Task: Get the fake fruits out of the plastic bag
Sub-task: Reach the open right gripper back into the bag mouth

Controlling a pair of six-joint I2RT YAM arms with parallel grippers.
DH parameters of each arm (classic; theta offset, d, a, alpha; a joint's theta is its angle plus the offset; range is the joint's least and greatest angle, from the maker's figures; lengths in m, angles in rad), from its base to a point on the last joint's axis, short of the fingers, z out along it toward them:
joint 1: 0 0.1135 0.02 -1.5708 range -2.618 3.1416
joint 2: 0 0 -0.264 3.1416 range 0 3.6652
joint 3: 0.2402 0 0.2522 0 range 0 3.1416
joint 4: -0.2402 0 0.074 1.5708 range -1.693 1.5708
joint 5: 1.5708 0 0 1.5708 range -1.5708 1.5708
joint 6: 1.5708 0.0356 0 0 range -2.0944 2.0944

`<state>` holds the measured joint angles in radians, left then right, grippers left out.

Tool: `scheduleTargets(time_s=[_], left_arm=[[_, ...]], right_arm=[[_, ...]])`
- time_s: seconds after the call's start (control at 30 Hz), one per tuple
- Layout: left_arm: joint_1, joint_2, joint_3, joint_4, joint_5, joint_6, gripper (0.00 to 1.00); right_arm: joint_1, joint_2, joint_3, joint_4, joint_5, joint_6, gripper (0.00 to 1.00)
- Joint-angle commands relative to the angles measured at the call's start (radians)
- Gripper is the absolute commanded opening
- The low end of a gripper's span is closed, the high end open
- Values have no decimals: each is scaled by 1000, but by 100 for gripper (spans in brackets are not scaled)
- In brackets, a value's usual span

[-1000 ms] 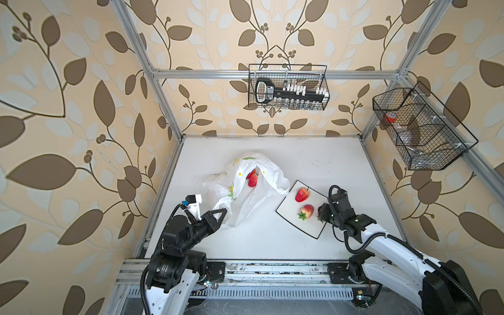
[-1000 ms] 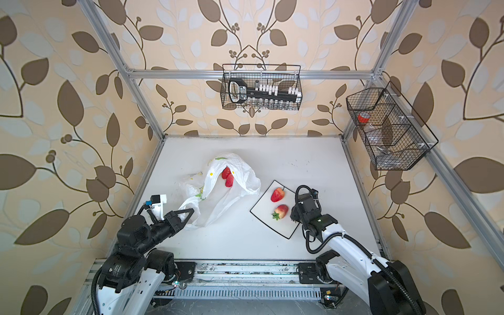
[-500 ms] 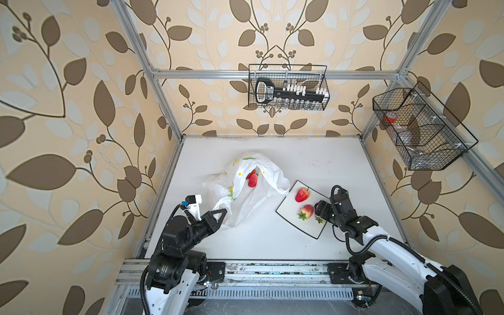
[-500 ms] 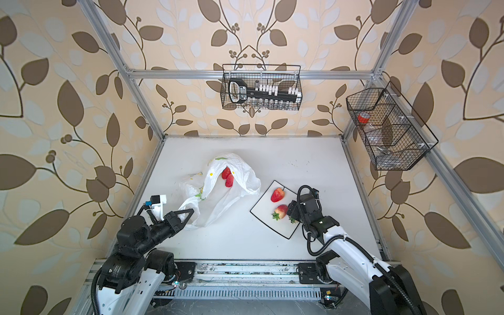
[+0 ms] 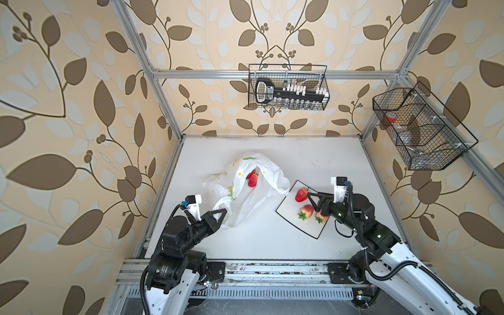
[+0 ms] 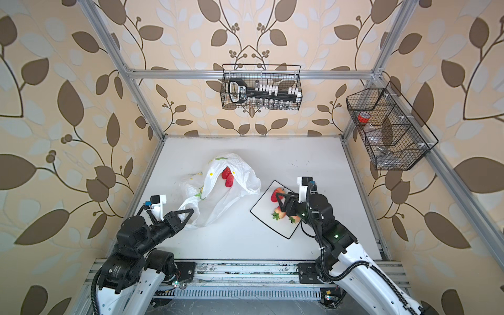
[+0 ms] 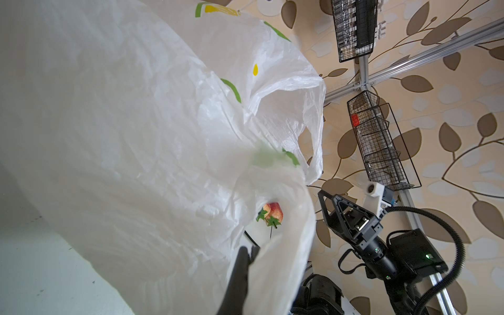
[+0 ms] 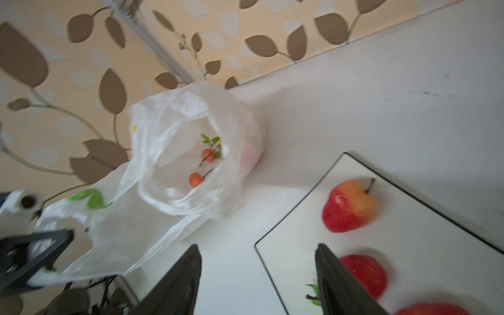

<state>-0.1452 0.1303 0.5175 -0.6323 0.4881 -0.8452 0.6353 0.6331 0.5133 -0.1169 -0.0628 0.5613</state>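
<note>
**Partly Unpacked**

Pinched the near edge of the plastic bag (image 5: 245, 201) in the left gripper (image 5: 224, 211), jaws together on the film. Found the bag slumped on the white tabletop (image 5: 313, 158), left of centre, mouth gaping. Saw red fake fruits (image 5: 252, 180) inside it in both top views, and small cherry-like ones with a green sprig (image 8: 211, 140) in the right wrist view. Counted three more fake fruits (image 5: 306, 211) on the black-rimmed plate (image 5: 305, 225), just right of the bag. Hung the right gripper (image 5: 311, 200) over the plate's right side, jaws apart, empty.
</note>
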Motion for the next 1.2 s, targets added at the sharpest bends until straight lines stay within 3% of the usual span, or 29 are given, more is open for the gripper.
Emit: scheduleTargets(time_s=[0.0, 0.1, 0.27, 0.33, 0.5, 0.63, 0.8, 1.17], left_arm=[[-8, -1, 13, 7, -10, 1, 0], [-8, 2, 17, 3, -9, 4, 0], [-8, 0, 26, -9, -10, 14, 0], [-8, 1, 28, -13, -9, 18, 0], [-8, -1, 40, -29, -11, 28, 0], [-8, -5, 39, -27, -9, 24, 0], [-8, -9, 41, -24, -3, 26, 0], [-8, -14, 40, -1, 3, 21, 0]], right_arm=[[187, 35, 51, 140, 23, -161, 65], [387, 108, 75, 214, 137, -296, 63], [585, 318, 134, 313, 295, -544, 62], [614, 412, 163, 348, 338, -617, 62], [607, 630, 264, 436, 408, -624, 59], [545, 773, 320, 514, 380, -500, 54], [463, 925, 395, 526, 355, -188, 50], [460, 1145, 499, 569, 312, 351, 42]])
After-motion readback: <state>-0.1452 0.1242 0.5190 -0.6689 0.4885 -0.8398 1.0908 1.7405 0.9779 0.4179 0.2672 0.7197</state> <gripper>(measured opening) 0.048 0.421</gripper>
